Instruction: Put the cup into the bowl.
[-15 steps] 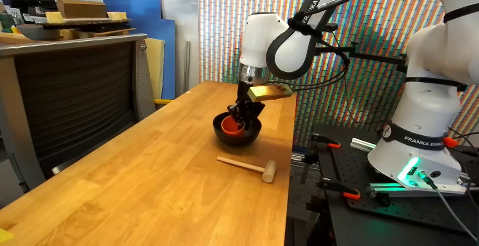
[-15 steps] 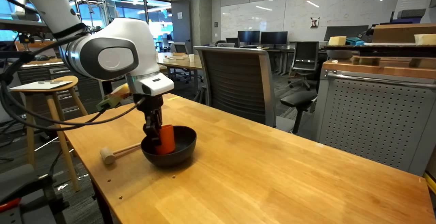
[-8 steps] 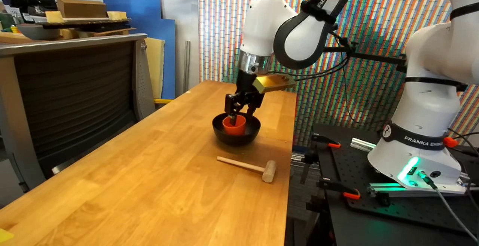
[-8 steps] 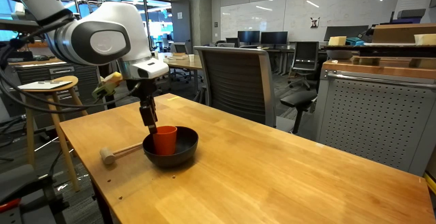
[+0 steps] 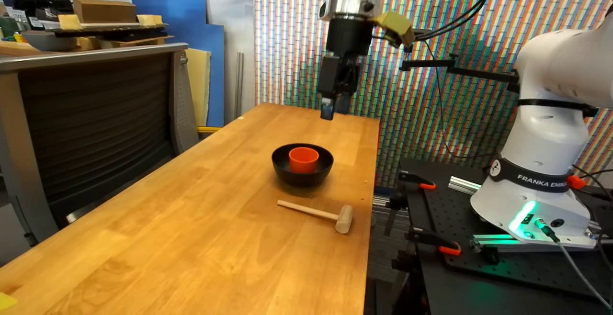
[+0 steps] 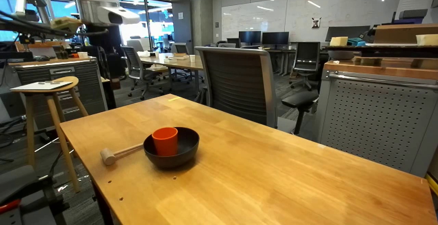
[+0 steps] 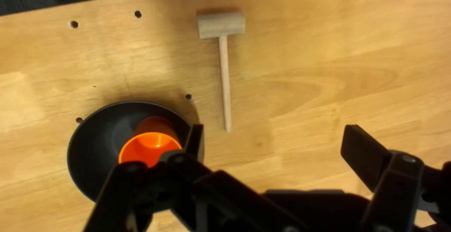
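The orange-red cup (image 5: 303, 161) stands upright inside the black bowl (image 5: 306, 179) on the wooden table; both exterior views show this. From above in the wrist view, the cup (image 7: 146, 150) sits within the bowl (image 7: 90, 151), and part of the bowl is hidden behind one finger. My gripper (image 5: 334, 107) hangs in the air well above the bowl, touching neither object. In the wrist view the gripper (image 7: 274, 131) is open, its fingers wide apart with only tabletop seen between them.
A light wooden mallet (image 5: 316, 212) lies on the table (image 5: 201, 238) beside the bowl, near the table's edge. An office chair (image 6: 237, 84) stands along the table's far side in an exterior view.
My gripper has let go of the cup, opened, and risen up and away from the bowl. The cup, tilted a second ago, now stands upright in the bowl.
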